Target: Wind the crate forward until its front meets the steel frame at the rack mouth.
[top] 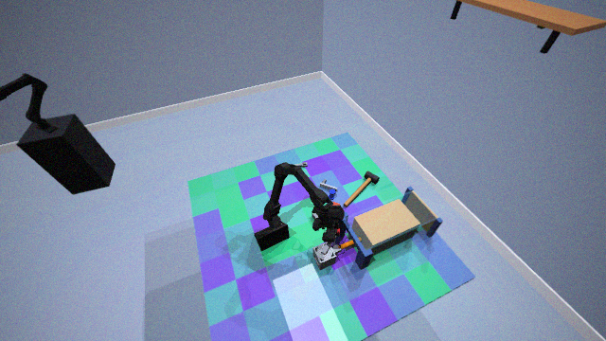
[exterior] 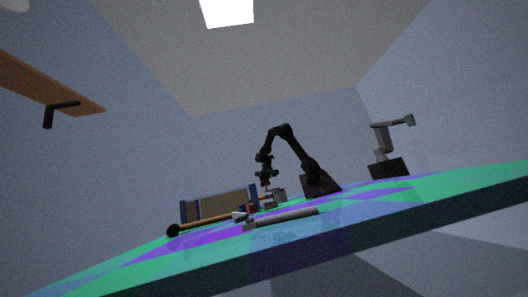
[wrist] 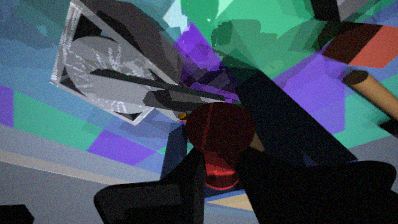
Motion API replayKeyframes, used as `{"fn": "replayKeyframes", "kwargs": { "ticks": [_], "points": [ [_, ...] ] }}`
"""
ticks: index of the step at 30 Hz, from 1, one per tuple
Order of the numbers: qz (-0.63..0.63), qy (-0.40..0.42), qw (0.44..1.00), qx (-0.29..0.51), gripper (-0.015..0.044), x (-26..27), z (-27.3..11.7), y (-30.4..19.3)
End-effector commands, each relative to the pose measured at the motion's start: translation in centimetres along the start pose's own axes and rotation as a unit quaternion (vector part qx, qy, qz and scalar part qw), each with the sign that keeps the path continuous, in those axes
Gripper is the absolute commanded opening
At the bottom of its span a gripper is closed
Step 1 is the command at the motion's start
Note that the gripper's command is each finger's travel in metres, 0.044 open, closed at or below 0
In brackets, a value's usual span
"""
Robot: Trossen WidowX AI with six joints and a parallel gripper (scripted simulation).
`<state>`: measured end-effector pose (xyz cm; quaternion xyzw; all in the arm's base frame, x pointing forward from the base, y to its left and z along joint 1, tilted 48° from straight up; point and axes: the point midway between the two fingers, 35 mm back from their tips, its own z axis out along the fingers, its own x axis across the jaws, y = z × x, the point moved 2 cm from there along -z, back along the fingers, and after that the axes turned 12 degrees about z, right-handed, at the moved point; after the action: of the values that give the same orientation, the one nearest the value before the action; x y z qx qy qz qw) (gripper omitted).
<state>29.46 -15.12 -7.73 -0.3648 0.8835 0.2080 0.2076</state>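
Note:
My gripper (top: 337,233) (exterior: 266,185) (wrist: 215,142) points down beside the rack mouth, shut on the red knob (wrist: 220,125) of the winch handle. The handle's dark arm (wrist: 145,82) reaches from the knob over the silver winch (top: 327,254) (exterior: 280,194) (wrist: 90,57). The square key's seating in the hole is hidden. The tan crate (top: 385,222) (exterior: 224,203) looks flat between the blue posts of the rack (top: 364,259) (exterior: 253,195). Any contact between its front and the frame cannot be made out.
An orange rod (top: 347,244) lies between winch and rack. A mallet (top: 358,191) (exterior: 206,221) (wrist: 380,95), a red block (exterior: 251,208) (wrist: 377,47), a blue piece (top: 332,193) and a grey bar tool (top: 303,165) (exterior: 289,215) lie on the bench. A second arm (top: 35,99) (exterior: 384,140) stands apart.

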Motion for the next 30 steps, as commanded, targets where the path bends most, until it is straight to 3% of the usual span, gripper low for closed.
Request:
{"fn": "replayKeyframes", "kwargs": {
  "ticks": [1, 30],
  "points": [
    [0.01, -0.001, 1.0, -0.014, 0.0, 0.0, -0.2, 1.4],
    [0.011, 0.0, 1.0, -0.015, 0.0, 0.5, -1.6, 4.3]
  ]
}}
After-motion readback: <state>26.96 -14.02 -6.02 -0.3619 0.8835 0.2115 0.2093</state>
